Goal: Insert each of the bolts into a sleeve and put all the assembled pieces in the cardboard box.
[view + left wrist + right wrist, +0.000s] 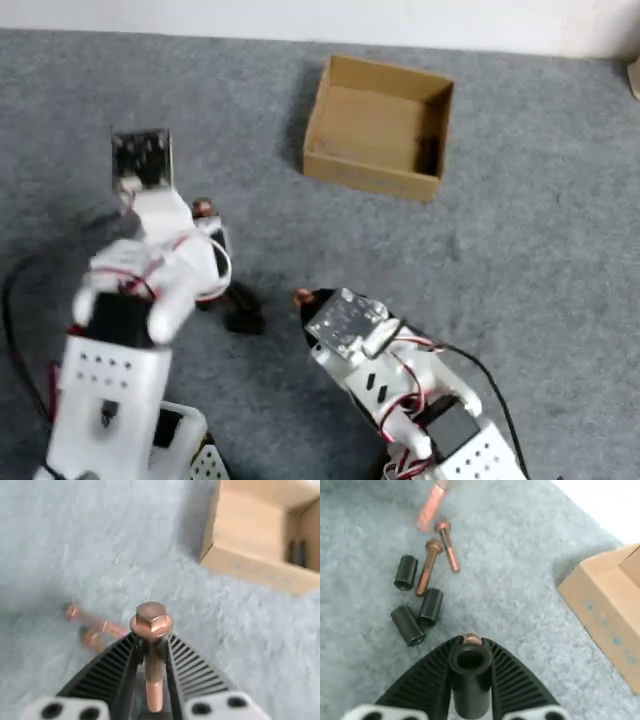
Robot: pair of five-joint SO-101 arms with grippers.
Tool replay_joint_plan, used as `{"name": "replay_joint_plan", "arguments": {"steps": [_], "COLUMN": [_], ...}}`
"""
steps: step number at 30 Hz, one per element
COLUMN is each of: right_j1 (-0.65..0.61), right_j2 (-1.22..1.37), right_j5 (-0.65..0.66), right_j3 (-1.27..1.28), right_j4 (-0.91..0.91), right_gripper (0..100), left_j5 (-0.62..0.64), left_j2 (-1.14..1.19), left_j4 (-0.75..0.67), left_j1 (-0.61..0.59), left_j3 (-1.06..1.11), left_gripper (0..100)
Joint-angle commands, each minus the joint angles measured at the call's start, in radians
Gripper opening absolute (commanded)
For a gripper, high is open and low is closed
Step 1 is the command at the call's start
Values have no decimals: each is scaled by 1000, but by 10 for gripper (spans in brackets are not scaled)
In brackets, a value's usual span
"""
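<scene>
My left gripper (151,641) is shut on a copper bolt (151,621), held above the grey carpet; in the high view this gripper (205,214) is at the left. My right gripper (470,647) is shut on a black sleeve (470,680), and a copper tip shows at the sleeve's far end. Beyond it on the carpet lie two loose bolts (427,567) (448,545) and three black sleeves (406,572) (430,607) (408,625). The cardboard box (370,178) stands open at the back, with a dark piece (428,155) inside against its right wall.
Grey carpet covers the whole table. A few black sleeves (243,312) lie between the two arms. The box wall (260,572) is ahead of the left gripper, and the box (600,615) is off to the side of the right gripper (305,298).
</scene>
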Motion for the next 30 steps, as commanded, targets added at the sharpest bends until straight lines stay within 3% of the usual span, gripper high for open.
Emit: {"name": "replay_joint_plan", "arguments": {"steps": [1,5,11,14,19,30], "right_j1": [10,10,10,16,16,19], "right_j2": [-114,-96,-81,-85,-85,-87], "right_j5": [-11,-9,-9,-9,-9,-9], "right_j3": [36,53,54,56,56,54], "right_j4": [-44,-76,-104,-104,-102,-102], "right_gripper": [5,5,5,5,5,5], "left_j5": [2,2,5,98,149,150], "left_j2": [-165,-349,-667,-800,-759,-759], "left_j4": [-411,-589,-569,-446,-279,-272], "left_j1": [19,96,269,357,443,447], "left_j3": [257,441,507,504,429,545], "left_gripper": [5,5,5,5,5,5]}}
